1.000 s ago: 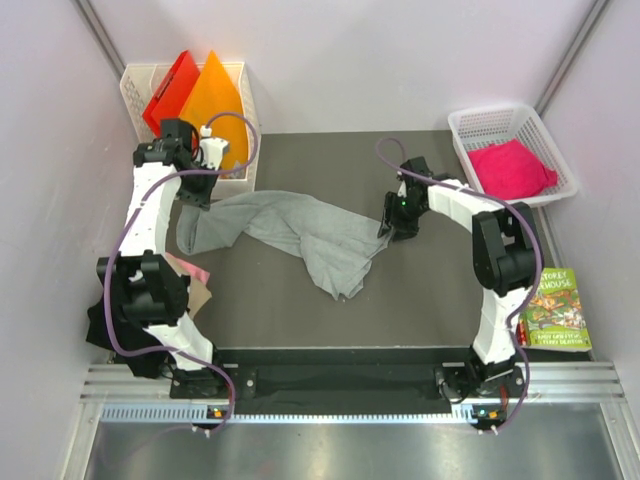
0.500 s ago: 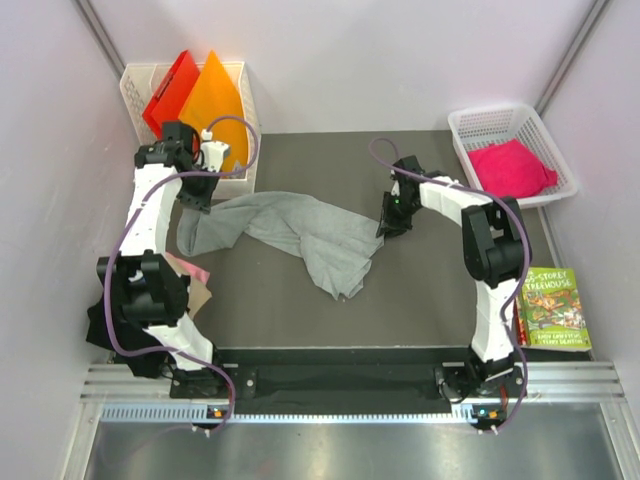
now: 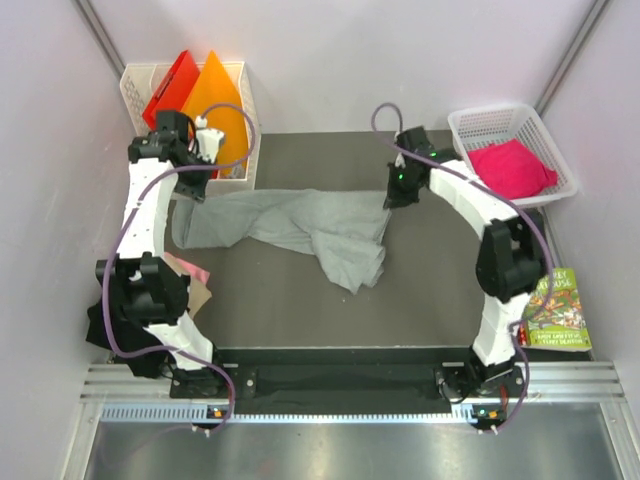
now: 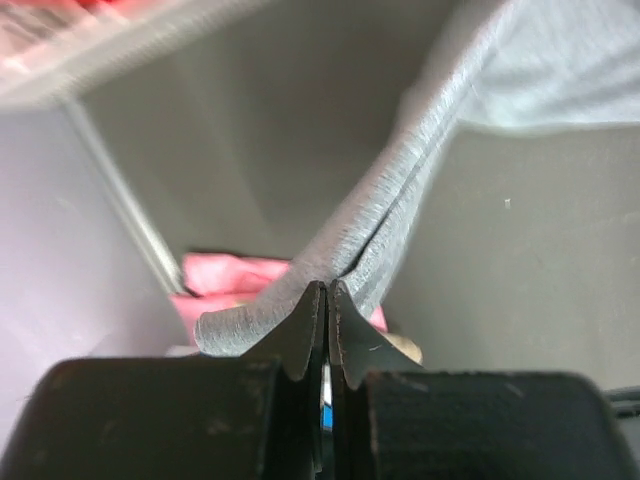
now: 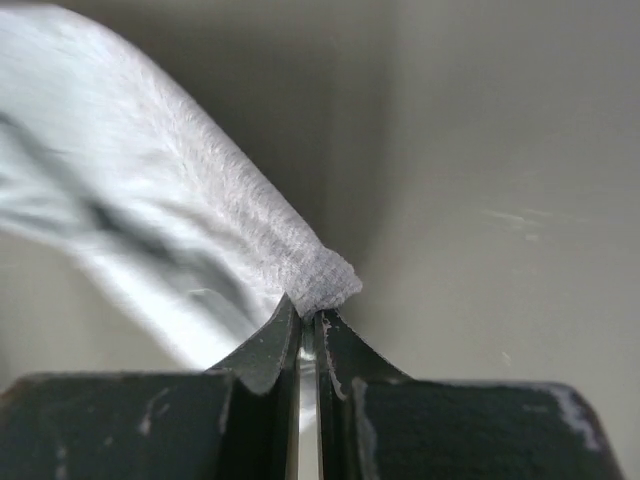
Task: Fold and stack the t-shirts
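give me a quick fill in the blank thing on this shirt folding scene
1. The left gripper and right gripper are each shut on the stretched t-shirt, whose colour is ____.
2. The pink t-shirt lies in a white ____.
3. The picture book lies beside the ____ arm.
Missing words: grey; basket; right.
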`<control>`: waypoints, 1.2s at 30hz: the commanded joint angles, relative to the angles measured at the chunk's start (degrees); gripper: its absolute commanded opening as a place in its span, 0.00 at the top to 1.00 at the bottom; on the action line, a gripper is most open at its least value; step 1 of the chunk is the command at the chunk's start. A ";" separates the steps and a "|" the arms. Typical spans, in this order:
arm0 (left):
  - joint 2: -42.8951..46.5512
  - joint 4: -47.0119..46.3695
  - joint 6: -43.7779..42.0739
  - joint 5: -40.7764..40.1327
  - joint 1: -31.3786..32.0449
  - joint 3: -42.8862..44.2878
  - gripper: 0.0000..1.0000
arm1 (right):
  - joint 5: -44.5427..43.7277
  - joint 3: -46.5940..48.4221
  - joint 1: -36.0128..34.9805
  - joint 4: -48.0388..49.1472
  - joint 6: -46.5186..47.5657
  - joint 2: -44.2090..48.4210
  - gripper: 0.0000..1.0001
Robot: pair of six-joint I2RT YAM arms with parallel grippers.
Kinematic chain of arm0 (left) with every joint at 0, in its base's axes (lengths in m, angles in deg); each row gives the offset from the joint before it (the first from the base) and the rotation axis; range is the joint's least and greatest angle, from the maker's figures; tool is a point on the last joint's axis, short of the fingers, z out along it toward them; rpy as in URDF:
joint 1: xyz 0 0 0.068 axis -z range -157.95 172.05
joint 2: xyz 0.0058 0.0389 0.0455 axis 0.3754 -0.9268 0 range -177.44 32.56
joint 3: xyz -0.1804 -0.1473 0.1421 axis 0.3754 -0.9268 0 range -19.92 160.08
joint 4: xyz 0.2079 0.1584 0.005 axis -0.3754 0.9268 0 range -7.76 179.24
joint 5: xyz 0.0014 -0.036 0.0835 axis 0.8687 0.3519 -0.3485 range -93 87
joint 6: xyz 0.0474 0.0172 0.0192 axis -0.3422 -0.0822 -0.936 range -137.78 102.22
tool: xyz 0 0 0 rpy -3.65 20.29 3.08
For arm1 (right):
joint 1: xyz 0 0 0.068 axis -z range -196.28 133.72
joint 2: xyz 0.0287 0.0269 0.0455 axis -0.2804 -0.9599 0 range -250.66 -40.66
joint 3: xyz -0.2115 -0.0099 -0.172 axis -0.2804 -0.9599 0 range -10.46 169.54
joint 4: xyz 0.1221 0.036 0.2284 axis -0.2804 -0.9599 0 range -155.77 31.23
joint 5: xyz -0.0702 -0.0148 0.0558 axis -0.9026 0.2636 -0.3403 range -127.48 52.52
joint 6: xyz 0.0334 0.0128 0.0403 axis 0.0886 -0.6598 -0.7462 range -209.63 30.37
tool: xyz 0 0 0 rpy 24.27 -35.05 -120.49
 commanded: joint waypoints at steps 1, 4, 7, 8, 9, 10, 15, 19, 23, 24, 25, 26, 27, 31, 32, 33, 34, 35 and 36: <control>1.08 1.74 0.15 0.47 0.08 12.31 1.00 | -7.04 7.79 -0.38 -4.30 2.98 16.10 1.00; 2.83 2.18 0.15 1.35 0.35 16.10 1.00 | -7.05 7.45 -0.30 -6.50 3.16 22.78 1.00; 6.78 1.75 -0.81 1.87 0.87 15.75 1.00 | -9.41 5.88 -0.30 -9.12 3.25 29.37 1.00; 8.96 1.83 -0.99 1.96 0.87 15.40 1.00 | -9.68 5.34 -0.30 -9.75 3.25 32.43 1.00; 10.12 1.83 -1.60 1.88 0.87 14.01 1.00 | -10.03 4.56 -0.30 -10.36 3.25 33.86 1.00; 11.35 1.83 -1.87 1.88 0.96 12.77 1.00 | -10.91 2.98 -0.30 -11.76 3.25 35.18 1.00; 21.19 -2.02 -3.01 2.76 0.87 -4.32 1.00 | -12.14 -3.00 -0.30 -12.48 2.28 41.34 1.00; 25.86 -6.51 -2.49 3.37 0.96 -9.92 1.00 | -13.02 -0.05 -0.30 -12.83 1.40 41.78 1.00; 26.56 -9.50 -0.82 5.39 0.87 -2.03 1.00 | -15.13 6.91 -0.38 -13.71 2.72 41.60 1.00; 27.00 -10.55 -0.47 6.78 0.87 -1.22 1.00 | -15.48 8.14 -0.30 -13.80 3.33 41.69 1.00; 27.79 -13.00 -0.12 7.58 0.87 -1.13 1.00 | -16.27 9.37 -0.30 -13.80 3.60 41.95 1.00; 29.97 -14.06 -0.20 8.63 0.87 -3.04 0.97 | -16.62 9.47 -0.30 -13.80 3.60 42.39 1.00; 31.56 -15.12 -0.29 10.12 0.96 -5.32 0.95 | -16.80 9.47 -0.38 -13.88 3.60 42.66 1.00; 39.47 -16.62 -3.19 12.79 0.96 -22.01 0.96 | -17.24 4.13 -0.30 -13.62 2.46 44.76 1.00; 39.92 -16.19 -4.23 12.60 0.96 -27.70 1.00 | -17.07 2.98 -0.30 -13.71 2.19 45.90 1.00; 40.19 -15.49 -4.85 12.43 0.96 -29.93 1.00 | -17.07 0.79 -0.30 -13.88 2.02 46.43 1.00; 40.19 -14.52 -5.21 12.95 0.96 -31.69 1.00 | -16.98 -0.28 -0.30 -14.93 1.84 47.40 1.00; 40.01 -12.51 -5.73 13.39 1.05 -33.97 1.00 | -16.98 -1.24 -0.30 -15.64 1.84 47.67 1.00; 39.92 -11.10 -5.91 14.09 0.96 -34.69 1.00 | -16.98 -2.99 -0.38 -16.60 1.75 48.02 1.00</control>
